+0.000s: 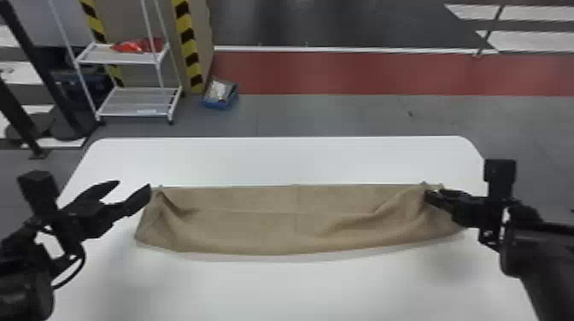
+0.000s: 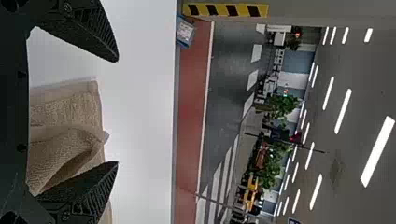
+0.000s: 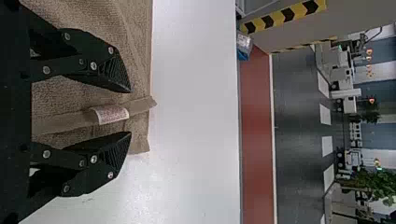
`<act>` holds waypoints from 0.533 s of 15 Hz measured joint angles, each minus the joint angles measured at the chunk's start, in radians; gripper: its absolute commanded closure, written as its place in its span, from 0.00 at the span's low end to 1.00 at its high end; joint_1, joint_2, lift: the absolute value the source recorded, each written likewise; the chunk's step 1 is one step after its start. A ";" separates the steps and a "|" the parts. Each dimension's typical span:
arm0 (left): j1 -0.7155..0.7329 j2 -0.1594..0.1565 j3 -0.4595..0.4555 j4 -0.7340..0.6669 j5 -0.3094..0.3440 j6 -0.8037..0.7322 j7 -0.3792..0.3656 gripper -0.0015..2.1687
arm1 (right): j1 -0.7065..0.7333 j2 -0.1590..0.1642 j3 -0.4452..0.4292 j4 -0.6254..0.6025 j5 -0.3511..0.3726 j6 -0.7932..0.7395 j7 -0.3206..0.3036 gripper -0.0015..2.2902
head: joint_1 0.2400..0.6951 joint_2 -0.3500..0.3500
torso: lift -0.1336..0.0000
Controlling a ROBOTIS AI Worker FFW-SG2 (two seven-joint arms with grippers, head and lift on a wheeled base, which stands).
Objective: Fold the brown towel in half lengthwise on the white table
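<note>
The brown towel (image 1: 277, 230) lies as a long band from nine to three o'clock on the white table (image 1: 294, 294), twelve being the far side. At its nine o'clock end, the left gripper (image 1: 134, 184) has its fingers spread wide. At three o'clock, the right gripper (image 1: 428, 197) has its fingers apart by a narrower gap; in the right wrist view, a raised strip of towel with a pale printed tag (image 3: 111, 114) runs between them, unpinched. Slanting creases rise near both ends. Beyond the table, a blue box (image 1: 218, 102) sits on the floor toward eleven, a white shelf cart (image 1: 136, 104) toward ten, and a red floor band (image 1: 363, 72) stretches from twelve toward two.
</note>
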 measured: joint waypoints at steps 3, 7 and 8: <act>-0.001 0.000 -0.005 0.003 -0.004 0.000 0.002 0.05 | 0.000 0.005 0.003 0.000 0.000 0.000 0.000 0.37 | 1.00 0.48 | 0.58; -0.006 0.003 -0.010 0.003 -0.006 0.000 0.001 0.05 | -0.004 0.005 0.003 0.000 0.000 0.013 0.010 0.62 | 1.00 0.48 | 0.58; -0.007 0.003 -0.011 0.003 -0.007 0.000 0.002 0.05 | -0.004 0.005 0.000 -0.003 -0.008 0.017 0.017 0.63 | 1.00 0.48 | 0.58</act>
